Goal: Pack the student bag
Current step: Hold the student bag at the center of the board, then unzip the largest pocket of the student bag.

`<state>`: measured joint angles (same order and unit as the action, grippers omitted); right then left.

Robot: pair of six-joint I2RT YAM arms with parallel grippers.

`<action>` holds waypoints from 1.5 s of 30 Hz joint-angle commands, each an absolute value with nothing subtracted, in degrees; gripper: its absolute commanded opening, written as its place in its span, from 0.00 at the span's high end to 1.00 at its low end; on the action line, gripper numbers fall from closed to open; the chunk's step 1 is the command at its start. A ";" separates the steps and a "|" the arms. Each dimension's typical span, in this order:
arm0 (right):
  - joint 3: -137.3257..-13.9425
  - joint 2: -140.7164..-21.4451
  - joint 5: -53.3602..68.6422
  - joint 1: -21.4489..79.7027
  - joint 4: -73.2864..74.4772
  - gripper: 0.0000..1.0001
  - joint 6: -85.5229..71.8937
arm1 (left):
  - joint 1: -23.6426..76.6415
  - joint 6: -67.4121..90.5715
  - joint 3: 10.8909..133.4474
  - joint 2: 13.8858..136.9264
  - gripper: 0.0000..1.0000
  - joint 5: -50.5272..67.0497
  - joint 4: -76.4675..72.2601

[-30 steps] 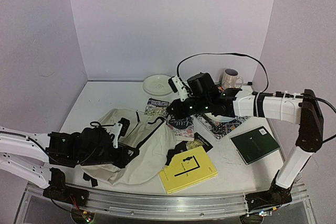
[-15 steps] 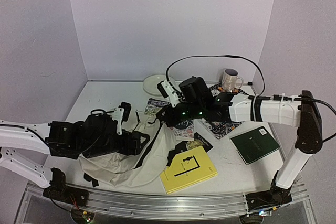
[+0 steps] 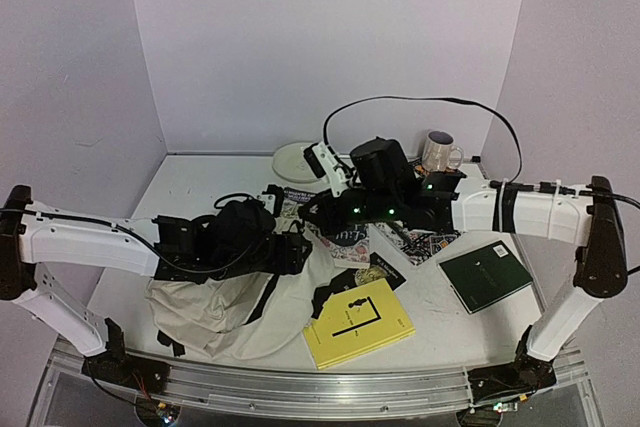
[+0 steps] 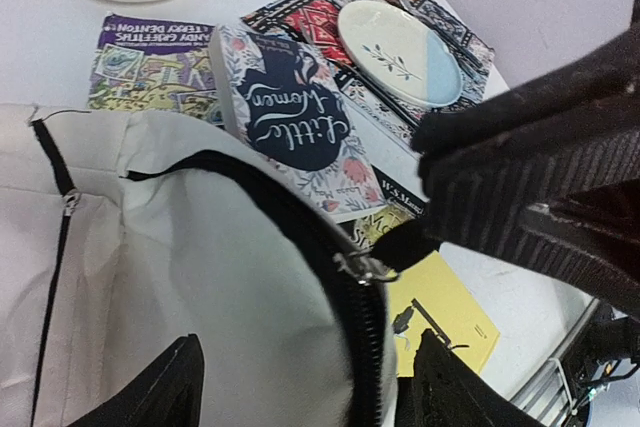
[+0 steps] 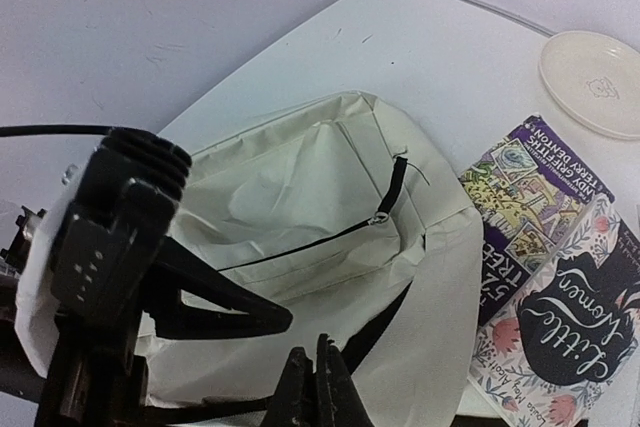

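Observation:
The cream student bag point(image 3: 200, 307) lies crumpled at the front left of the table. In the left wrist view its black main zipper point(image 4: 300, 217) curves across the fabric point(image 4: 170, 227). My left gripper point(image 3: 292, 252) hovers open over the bag's right edge, and the zippered rim lies between its spread fingers point(image 4: 150, 387). My right gripper point(image 3: 312, 215) meets it from the right. It is shut on the black pull tab point(image 4: 400, 245) attached to the zipper slider point(image 4: 362, 267). The right wrist view shows those shut fingers point(image 5: 315, 377) above the bag point(image 5: 300, 197).
A Little Women book point(image 3: 345, 239) and a purple book point(image 3: 298, 202) lie just beyond the bag. A yellow book point(image 3: 358, 322) sits front centre, a green book point(image 3: 485, 275) to the right. A patterned placemat point(image 3: 430, 237), a mug point(image 3: 438, 152) and a cream plate point(image 3: 298, 160) stand at the back.
My left arm has swung right across the bag to its right edge and its gripper has opened. The right gripper stayed shut near the bag's rim, shifting only slightly.

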<state>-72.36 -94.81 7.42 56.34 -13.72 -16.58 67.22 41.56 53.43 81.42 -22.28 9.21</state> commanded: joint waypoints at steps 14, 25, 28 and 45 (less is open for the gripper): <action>-76.89 -94.82 -2.92 53.91 -15.43 1.00 -11.97 | 68.73 34.83 49.44 73.91 1.00 -10.34 4.18; -86.37 -108.40 -0.45 48.82 -13.87 1.00 -11.45 | 71.84 29.89 45.88 59.60 1.00 -5.25 9.39; -88.10 -112.11 1.82 48.08 -13.47 1.00 -11.64 | 71.95 28.79 45.41 56.39 1.00 -5.97 10.22; -94.52 -126.10 9.19 43.31 -10.90 1.00 -17.04 | 72.01 25.97 43.55 49.30 1.00 -6.30 10.37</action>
<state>-91.46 -123.77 15.00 48.72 -11.71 -16.58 70.13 27.26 41.71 53.89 -10.27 16.83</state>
